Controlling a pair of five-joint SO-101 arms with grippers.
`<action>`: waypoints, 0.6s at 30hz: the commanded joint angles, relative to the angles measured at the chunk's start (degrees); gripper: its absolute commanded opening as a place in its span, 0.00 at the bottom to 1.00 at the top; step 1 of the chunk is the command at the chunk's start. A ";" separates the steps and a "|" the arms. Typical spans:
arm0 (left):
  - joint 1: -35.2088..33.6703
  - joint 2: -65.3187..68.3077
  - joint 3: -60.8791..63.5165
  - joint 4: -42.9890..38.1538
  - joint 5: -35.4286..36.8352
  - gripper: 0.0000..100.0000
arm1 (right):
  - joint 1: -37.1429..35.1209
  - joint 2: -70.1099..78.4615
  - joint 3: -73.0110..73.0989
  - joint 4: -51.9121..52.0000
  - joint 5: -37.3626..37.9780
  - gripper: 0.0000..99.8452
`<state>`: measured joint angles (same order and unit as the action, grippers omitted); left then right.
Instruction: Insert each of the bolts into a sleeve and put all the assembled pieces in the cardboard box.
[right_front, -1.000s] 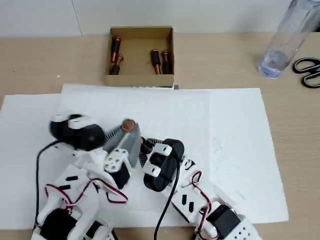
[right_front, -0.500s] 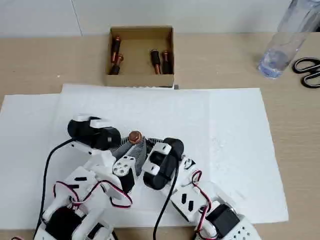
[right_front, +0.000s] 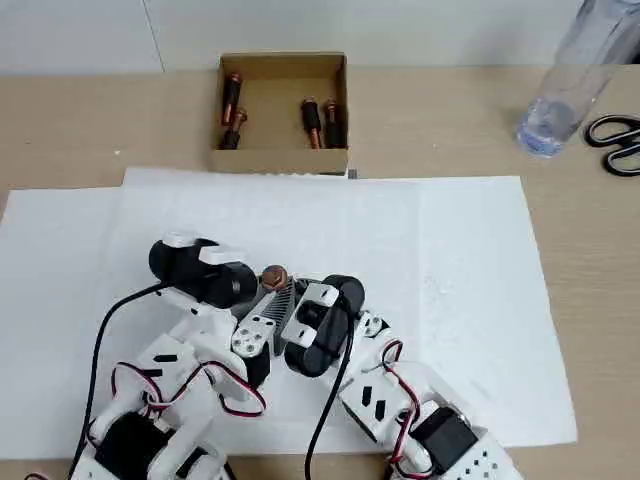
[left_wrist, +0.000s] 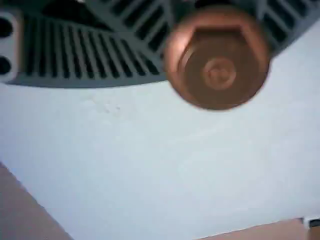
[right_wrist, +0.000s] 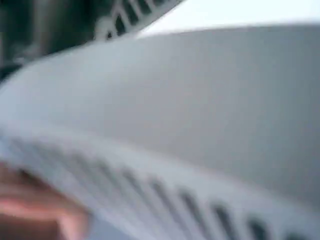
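Shifting bolt (right_front: 273, 277) nearer right arm (right_front: 322, 328)

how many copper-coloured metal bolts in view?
5. Four lie in the brown cardboard box: two at its left, two at its right. One copper bolt is gripped by the left gripper. Arms may hide more.

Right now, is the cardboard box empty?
No, several assembled pieces lie inside the cardboard box.
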<state>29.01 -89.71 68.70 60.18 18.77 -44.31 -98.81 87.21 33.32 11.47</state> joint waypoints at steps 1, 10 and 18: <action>0.26 0.26 2.42 0.79 -0.70 0.15 | 1.19 -0.92 -5.80 -1.27 0.18 0.00; 0.09 0.26 -1.27 0.79 -0.62 0.20 | 1.19 -0.92 -4.22 -1.27 0.09 0.00; -0.18 0.53 -7.96 1.67 -0.62 0.20 | 1.19 -0.92 -4.13 -1.19 0.00 0.00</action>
<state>28.84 -88.92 63.87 60.97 18.51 -43.52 -99.16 86.33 33.23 11.47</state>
